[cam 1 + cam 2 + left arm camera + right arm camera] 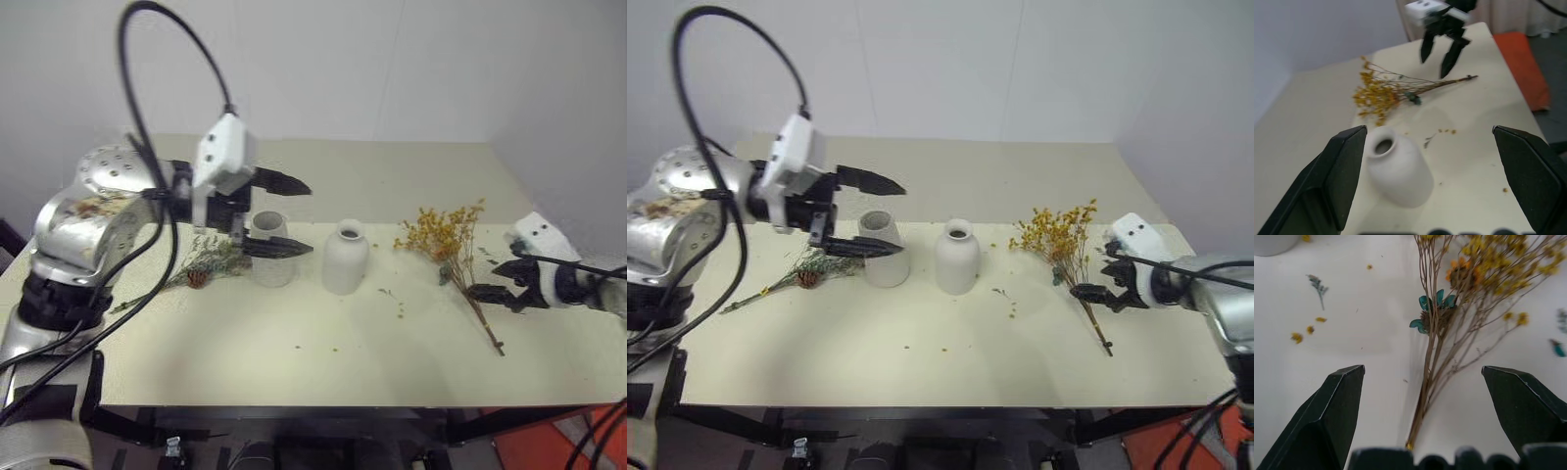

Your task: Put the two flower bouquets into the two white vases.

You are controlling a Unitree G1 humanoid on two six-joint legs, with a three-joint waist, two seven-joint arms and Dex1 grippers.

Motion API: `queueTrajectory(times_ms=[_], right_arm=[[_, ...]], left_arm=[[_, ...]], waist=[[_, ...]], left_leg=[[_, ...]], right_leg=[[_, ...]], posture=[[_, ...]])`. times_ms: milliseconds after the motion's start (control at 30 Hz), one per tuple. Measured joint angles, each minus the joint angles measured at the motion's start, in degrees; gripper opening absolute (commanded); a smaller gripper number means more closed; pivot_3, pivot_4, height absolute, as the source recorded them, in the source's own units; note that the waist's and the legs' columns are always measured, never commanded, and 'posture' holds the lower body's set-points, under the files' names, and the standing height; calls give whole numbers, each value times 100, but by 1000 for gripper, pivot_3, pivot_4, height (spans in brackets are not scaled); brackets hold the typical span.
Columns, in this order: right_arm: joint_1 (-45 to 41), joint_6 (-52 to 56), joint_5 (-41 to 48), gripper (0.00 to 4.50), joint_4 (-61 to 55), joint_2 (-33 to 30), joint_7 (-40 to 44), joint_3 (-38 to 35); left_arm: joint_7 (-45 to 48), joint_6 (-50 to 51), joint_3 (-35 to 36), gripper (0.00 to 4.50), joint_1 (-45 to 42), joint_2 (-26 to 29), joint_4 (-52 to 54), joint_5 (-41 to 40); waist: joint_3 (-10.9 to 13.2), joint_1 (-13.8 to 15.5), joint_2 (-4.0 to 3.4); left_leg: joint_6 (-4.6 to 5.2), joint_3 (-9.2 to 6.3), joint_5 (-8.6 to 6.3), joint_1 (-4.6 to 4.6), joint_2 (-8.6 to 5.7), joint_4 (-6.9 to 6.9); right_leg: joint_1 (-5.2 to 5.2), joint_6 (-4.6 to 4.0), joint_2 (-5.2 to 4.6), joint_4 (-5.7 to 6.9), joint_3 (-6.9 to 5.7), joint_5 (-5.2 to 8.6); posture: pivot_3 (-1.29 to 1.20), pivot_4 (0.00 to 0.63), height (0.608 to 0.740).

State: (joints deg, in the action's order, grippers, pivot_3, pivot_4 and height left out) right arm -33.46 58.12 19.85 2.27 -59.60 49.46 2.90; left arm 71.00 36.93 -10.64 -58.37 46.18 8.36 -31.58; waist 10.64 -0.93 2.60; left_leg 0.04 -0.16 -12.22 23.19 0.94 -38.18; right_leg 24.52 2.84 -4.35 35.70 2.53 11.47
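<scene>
Both bouquets flat on the counter [294,362], both vases empty.

Yellow-orange bouquet [446,235] lying to the right of the bottle-shaped vase [345,257], flower heads toward the wall, brown stems running toward the near right edge. Right gripper [495,279] hovering just beside those stems, jaws wide and holding nothing. Grey-green sprig bunch with pine cone [808,271] lying left of the wide-mouthed vase [884,250], which stands upright just left of the bottle vase, a small gap between. Left gripper [284,215] hanging above the wide-mouthed vase, pointing toward the right, jaws wide and empty. Some yellow crumbs [400,308] scattered on the counter between bottle vase and yellow bouquet.
</scene>
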Motion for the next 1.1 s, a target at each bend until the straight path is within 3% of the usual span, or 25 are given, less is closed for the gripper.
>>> queueTrajectory(times_ms=[333, 733, 833, 1100], right_arm=[[-911, -11, -629, 4500, 1558, 399, 156, 758], [-1277, -190, -979, 4500, 2642, 826, 481, 982], [-1413, -281, -1072, 3935, 2893, 861, 554, 1005], [-1532, -305, -1294, 1066, 3110, 909, 727, 1032]], left_arm=[[-173, 869, -948, 4475, -582, -626, 73, 476], [-211, 1082, -1006, 4475, -581, -819, 214, 588], [-218, 1084, -1010, 4500, -581, -830, 216, 659], [-250, 1088, -1009, 4500, -571, -830, 220, 703]], waist=[[6, -29, -9], [14, -76, -23], [14, -98, -24], [14, -143, -24]], left_leg=[[5, 1, -3, 11, -2, -3], [5, 1, -3, 12, -4, -4], [5, 1, -3, 12, -4, -4], [5, 0, -3, 12, -4, -4]], right_leg=[[19, 2, 3, 11, 9, -1], [23, 2, 2, 15, 12, -1], [23, 1, 2, 16, 12, -2], [23, 2, 1, 17, 12, -2]], posture=[[0, 150, 740], [0, 150, 740], [0, 150, 740], [0, 150, 740]])
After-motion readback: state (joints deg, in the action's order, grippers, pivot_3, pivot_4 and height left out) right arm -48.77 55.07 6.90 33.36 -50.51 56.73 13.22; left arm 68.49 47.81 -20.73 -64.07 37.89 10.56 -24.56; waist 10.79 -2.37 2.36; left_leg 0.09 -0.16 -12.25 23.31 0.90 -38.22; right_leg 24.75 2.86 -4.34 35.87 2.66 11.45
